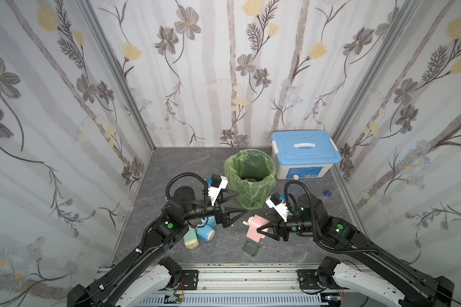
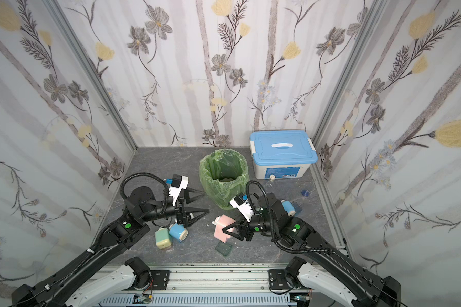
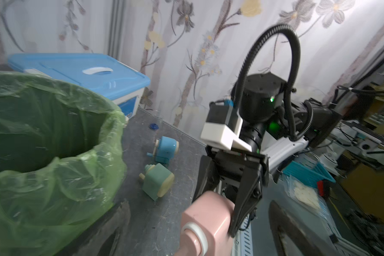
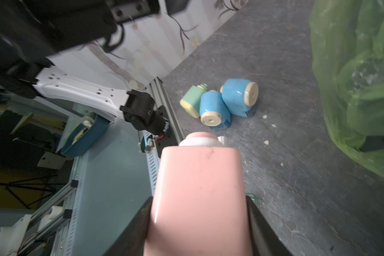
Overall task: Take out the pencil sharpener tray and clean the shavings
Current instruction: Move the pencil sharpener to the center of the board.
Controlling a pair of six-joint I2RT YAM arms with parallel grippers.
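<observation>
Grey tabletop (image 1: 171,170): right gripper (image 4: 199,200) clamps pink sharpener (image 4: 200,172); tray (image 1: 251,247) nearby.

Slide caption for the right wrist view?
Right gripper shut on the pink sharpener; three sharpeners cluster beyond, whitish shavings dot the table near the green-bagged bin.

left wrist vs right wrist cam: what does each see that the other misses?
Left wrist only: blue-lidded box, the green-lined bin seen into its open mouth, a lone blue sharpener and a teal sharpener.
Right wrist only: cluster of three sharpeners, whitish shavings on the table.
Both: pink sharpener clamped in the right pincer, the bin's liner, the grey table.
</observation>
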